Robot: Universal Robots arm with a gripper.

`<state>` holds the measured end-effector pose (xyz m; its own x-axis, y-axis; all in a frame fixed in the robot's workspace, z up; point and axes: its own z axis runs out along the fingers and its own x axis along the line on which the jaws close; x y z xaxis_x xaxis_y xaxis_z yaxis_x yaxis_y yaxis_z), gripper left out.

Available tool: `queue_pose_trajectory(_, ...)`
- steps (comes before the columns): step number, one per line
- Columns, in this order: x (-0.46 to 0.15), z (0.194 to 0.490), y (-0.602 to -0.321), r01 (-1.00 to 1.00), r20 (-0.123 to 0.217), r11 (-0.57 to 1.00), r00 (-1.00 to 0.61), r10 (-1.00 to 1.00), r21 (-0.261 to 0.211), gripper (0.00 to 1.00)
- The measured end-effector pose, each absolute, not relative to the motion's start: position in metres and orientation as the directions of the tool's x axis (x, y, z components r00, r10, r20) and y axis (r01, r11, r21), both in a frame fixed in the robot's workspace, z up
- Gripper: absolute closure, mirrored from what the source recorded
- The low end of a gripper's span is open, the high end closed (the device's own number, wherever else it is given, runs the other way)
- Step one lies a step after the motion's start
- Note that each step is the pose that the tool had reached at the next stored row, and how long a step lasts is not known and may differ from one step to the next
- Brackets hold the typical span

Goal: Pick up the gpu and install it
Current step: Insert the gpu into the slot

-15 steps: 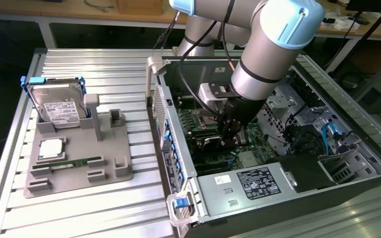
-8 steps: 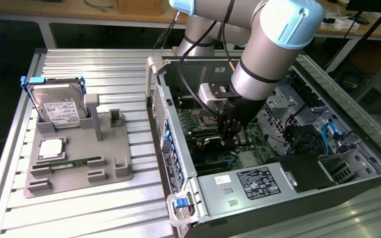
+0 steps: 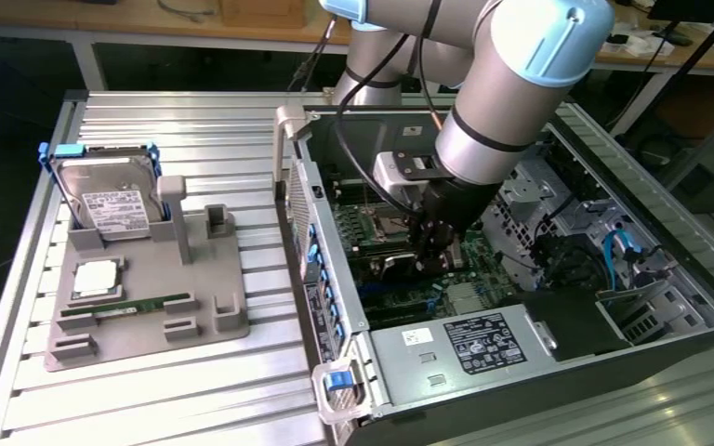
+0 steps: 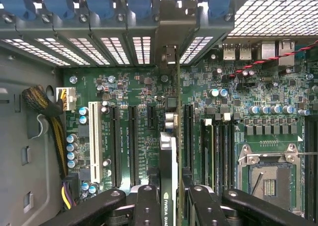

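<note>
- My gripper [image 4: 174,192] is clamped on the gpu [image 4: 169,154]. The fingers [image 4: 149,206] are only a little apart, pinching the card's thin top edge from both sides, so it's a firm hold, not an open hand.
- In the exterior view the gripper [image 3: 438,246] sits about mid-frame. It's reaching down inside the computer case [image 3: 313,214], just above the motherboard [image 3: 363,228].
- The gpu hangs straight below me, edge-on to the wrist view, standing upright on its long edge.
- The relation that matters: the card's long axis runs from between my fingers toward the vented slot covers [image 4: 114,49] on the rear wall. In the exterior view that wall is the case side toward the middle-left of the frame.
- That axis looks parallel to the black expansion slots [image 4: 133,146], with one on either side of the card. The white slot [image 4: 94,141] is further off, and the CPU socket [image 4: 271,181] is well apart on the other side.
- Honestly can't tell whether the bottom edge is in a slot, touching one, or floating just above. The card itself hides that bit.
- My read: it's down to the straight-down line between card edge and slot, no sideways reach needed.
</note>
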<state>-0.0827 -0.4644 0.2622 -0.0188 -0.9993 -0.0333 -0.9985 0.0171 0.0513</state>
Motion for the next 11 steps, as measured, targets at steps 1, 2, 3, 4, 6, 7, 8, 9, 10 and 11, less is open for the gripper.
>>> queue_pose_trajectory(1,-0.0827,0.2622,-0.4644,-0.999,-0.033,0.017,-0.019,-0.999,0.051,0.73)
queue_pose_trajectory(2,-0.0827,0.2622,-0.4644,-0.999,-0.033,0.017,-0.019,-0.999,0.051,0.73)
queue_pose_trajectory(3,-0.0827,0.2622,-0.4644,-0.999,-0.033,0.017,-0.019,-0.999,0.051,0.73)
queue_pose_trajectory(4,-0.0827,0.2622,-0.4644,-0.999,-0.033,0.017,-0.019,-0.999,0.051,0.73)
queue_pose_trajectory(6,-0.0838,0.2622,-0.4643,-0.999,-0.033,0.017,-0.019,-0.999,0.051,0.73)
queue_pose_trajectory(7,-0.0845,0.2622,-0.4643,-0.999,-0.033,0.017,-0.019,-0.999,0.051,0.73)
queue_pose_trajectory(8,-0.0856,0.2622,-0.4644,-0.999,-0.033,0.017,-0.019,-0.999,0.052,0.73)
queue_pose_trajectory(9,-0.0857,0.2622,-0.4643,-0.999,-0.033,0.017,-0.019,-0.999,0.051,0.73)
queue_pose_trajectory(10,-0.0857,0.2622,-0.4644,-0.999,-0.033,0.017,-0.019,-0.999,0.051,0.73)
queue_pose_trajectory(11,-0.0857,0.2622,-0.4644,-0.999,-0.033,0.017,-0.019,-0.999,0.051,0.73)
